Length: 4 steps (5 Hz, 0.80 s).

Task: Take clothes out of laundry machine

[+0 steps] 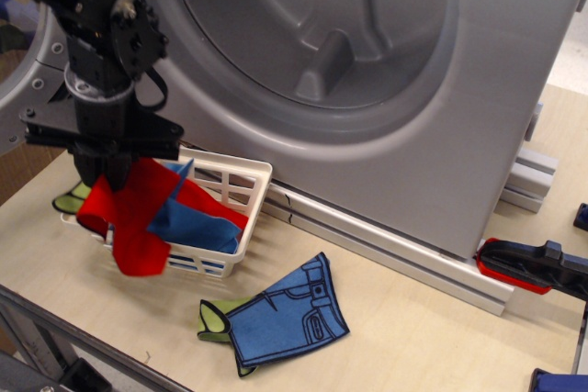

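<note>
My black gripper point(103, 172) hangs over the left part of the white slotted basket point(241, 183) and is shut on a bright red garment point(129, 218) that droops over the basket's front wall. A yellow-green piece point(70, 199) sticks out at its left side. The silver-grey laundry machine point(386, 89) fills the back; its ribbed drum point(312, 25) shows no clothes inside. Part of its porthole door point(28, 89) shows at the far left, behind the arm.
A light-blue cloth point(188, 218) and more red fabric lie in the basket. A blue jeans-printed cloth point(287, 321) with a yellow-green piece point(213, 320) under it lies on the table in front. A red-and-black tool point(528, 265) lies at the right.
</note>
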Tool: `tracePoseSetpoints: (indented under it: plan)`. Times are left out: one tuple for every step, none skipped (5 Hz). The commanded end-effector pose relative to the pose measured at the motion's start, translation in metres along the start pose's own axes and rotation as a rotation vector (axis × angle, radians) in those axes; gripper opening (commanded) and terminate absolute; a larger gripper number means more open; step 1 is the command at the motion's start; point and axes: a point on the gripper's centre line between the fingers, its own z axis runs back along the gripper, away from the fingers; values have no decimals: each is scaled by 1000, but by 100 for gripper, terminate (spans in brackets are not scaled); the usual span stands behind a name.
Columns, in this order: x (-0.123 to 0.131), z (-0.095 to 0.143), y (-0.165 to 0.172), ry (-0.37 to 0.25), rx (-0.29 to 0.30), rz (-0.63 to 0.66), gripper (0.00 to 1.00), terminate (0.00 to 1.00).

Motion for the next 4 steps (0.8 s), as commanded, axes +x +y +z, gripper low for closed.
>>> tracePoseSetpoints:
  plan:
    - [41,-16,-19,-137,-97,-23,0,0]
    - [53,-28,-38,-165,-169,-40,0,0]
    - [56,-39,-56,-141,-238,-92,100,0]
    - [56,-22,-60,-128,-240,-97,100,0]
